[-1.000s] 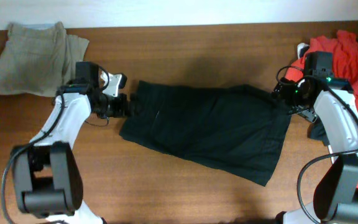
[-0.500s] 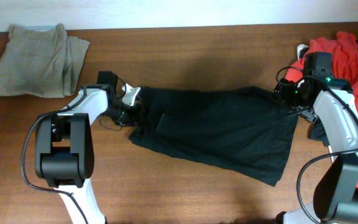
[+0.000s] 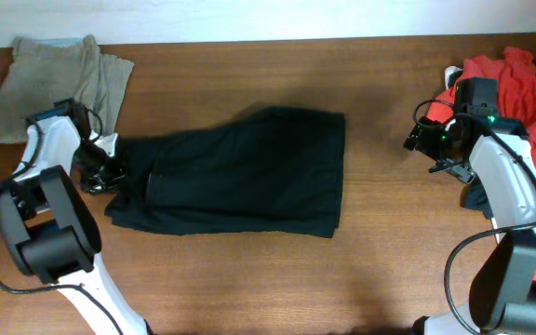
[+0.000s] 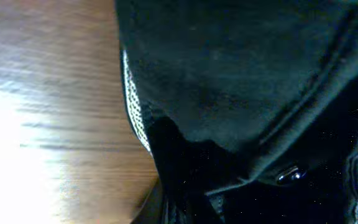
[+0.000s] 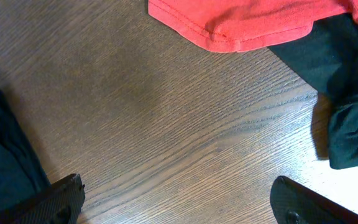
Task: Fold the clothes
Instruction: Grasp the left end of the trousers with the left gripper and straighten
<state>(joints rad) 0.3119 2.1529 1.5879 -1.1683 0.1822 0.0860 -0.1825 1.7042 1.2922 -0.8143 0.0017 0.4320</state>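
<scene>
You had the black shorts (image 3: 240, 172) lying mid-table, left of centre, with the left gripper (image 3: 99, 174) at the waistband end, probably pinching it to keep it taut, though that wrist view was too dark to swear. Your right gripper (image 5: 176, 190) hung wide open over the bare table (image 3: 380, 242), free to fold.
</scene>
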